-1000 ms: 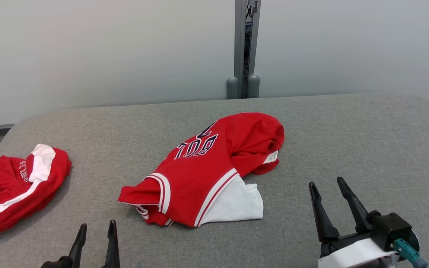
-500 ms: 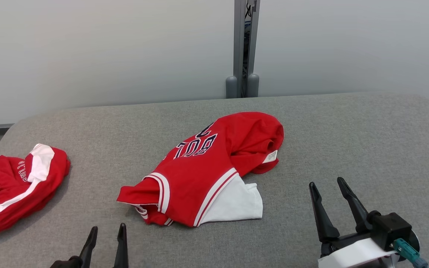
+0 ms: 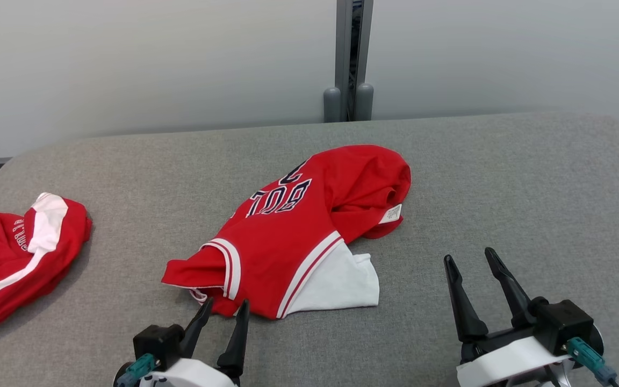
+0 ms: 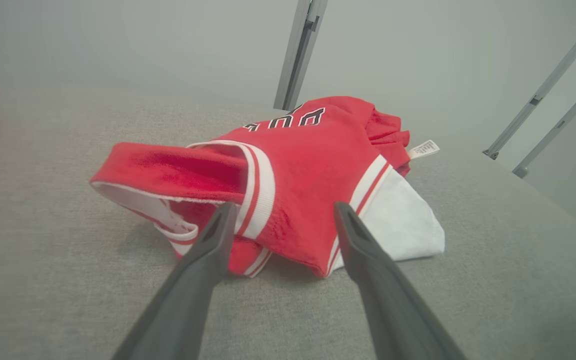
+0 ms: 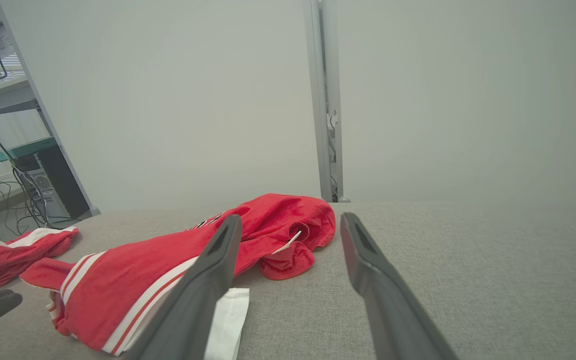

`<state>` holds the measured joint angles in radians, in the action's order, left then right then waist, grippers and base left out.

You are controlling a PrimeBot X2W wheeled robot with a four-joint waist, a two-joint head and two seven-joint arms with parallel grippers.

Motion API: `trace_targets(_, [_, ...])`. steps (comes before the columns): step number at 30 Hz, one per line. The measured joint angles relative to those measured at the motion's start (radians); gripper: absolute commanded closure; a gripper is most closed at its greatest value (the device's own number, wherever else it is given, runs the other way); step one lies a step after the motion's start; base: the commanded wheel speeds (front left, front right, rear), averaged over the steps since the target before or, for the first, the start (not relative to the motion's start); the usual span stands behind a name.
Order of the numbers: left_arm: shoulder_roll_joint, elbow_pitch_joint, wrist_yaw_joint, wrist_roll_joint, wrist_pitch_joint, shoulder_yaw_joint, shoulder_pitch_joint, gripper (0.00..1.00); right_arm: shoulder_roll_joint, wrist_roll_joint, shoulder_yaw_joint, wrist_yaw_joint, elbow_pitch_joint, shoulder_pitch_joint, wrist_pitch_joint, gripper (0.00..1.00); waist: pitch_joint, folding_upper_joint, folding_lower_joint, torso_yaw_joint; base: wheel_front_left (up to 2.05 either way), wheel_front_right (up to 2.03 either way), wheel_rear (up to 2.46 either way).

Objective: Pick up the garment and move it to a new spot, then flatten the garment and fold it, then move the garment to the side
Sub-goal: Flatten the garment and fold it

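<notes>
A crumpled red garment [image 3: 299, 231] with white stripes, dark lettering and a white panel lies in the middle of the grey padded table [image 3: 503, 177]. It also shows in the left wrist view as the garment [image 4: 308, 170] and in the right wrist view as the garment [image 5: 168, 260]. My left gripper [image 3: 224, 310] is open, its tips just short of the garment's near striped edge, with nothing between the fingers [image 4: 208, 250]. To the right of the garment my right gripper [image 3: 468, 257] stands open and empty over bare table.
A second red and white garment [image 3: 14, 252] lies bunched at the table's left edge. A grey post [image 3: 348, 59] rises behind the table against a pale wall. Shelving with cables [image 5: 3, 150] stands off to the left in the right wrist view.
My left gripper has advanced up and to the right toward the garment's near edge. The head camera has tipped slightly, shifting the whole scene. The right gripper has stayed put.
</notes>
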<state>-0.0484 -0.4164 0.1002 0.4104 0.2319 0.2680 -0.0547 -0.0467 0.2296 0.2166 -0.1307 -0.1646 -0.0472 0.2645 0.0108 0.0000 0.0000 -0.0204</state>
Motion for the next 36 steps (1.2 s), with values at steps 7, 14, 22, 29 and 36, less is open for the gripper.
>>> trace_targets(7, [0.001, -0.121, -0.006, 0.009, -0.047, 0.043, -0.119, 0.00, 0.000, 0.000, 0.009, 0.000, 0.014, -0.035, 0.000, 0.00, 0.063, 0.0000, 0.0000, -0.016, 0.00, 0.00, 0.00])
trace_targets(14, [-0.011, -0.230, -0.038, -0.015, -0.047, 0.047, -0.194, 0.00, 0.000, -0.001, 0.006, 0.000, 0.016, -0.052, 0.000, 0.00, 0.111, 0.0000, 0.0000, -0.036, 0.00, 0.00, 0.00])
trace_targets(22, [-0.024, -0.255, -0.031, -0.040, 0.007, 0.061, -0.247, 1.00, 0.000, 0.000, 0.003, 0.000, 0.017, -0.068, 0.000, 0.00, 0.126, 0.0000, 0.0000, -0.048, 0.00, 0.00, 0.00])
trace_targets(29, [-0.022, -0.063, 0.014, 0.020, 0.014, 0.074, -0.279, 1.00, 0.000, 0.005, 0.016, 0.000, 0.002, -0.066, 0.000, 0.00, 0.097, 0.0000, 0.0000, -0.067, 0.00, 0.00, 0.00])
trace_targets(36, [-0.030, 0.115, 0.023, 0.099, -0.080, 0.108, -0.387, 1.00, 0.000, 0.013, 0.027, 0.000, -0.006, -0.065, 0.000, 0.00, 0.066, 0.0000, 0.0000, -0.111, 0.00, 0.00, 0.00])
